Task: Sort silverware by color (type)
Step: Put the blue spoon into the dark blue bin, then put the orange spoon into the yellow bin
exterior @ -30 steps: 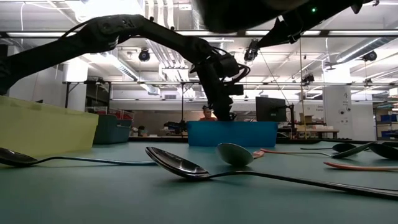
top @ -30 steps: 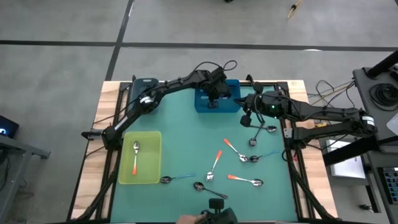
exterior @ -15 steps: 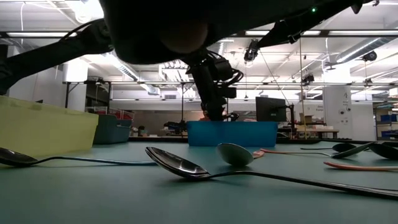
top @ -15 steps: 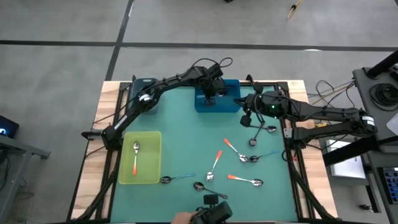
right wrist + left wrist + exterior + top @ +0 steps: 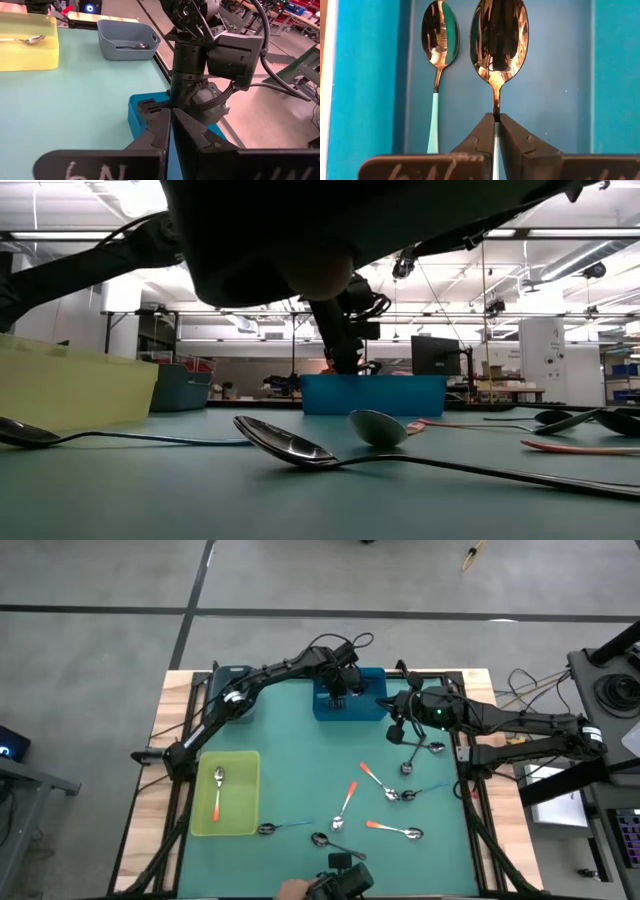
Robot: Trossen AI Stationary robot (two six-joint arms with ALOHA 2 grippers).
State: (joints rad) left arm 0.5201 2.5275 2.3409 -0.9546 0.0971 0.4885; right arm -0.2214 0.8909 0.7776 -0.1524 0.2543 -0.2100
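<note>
spoons [image 5: 382, 796]: scattered on mat | blue-handled spoon [image 5: 436, 65]: flat in blue bin [image 5: 560, 75] (shiny bowl)

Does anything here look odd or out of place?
One thing: a person's hand with a dark object reaches over the table's near edge and blocks much of the low view. Otherwise, the loose spoons simply await sorting.

Bright overhead lighting; low view blocked by blurred dark shape.
</note>
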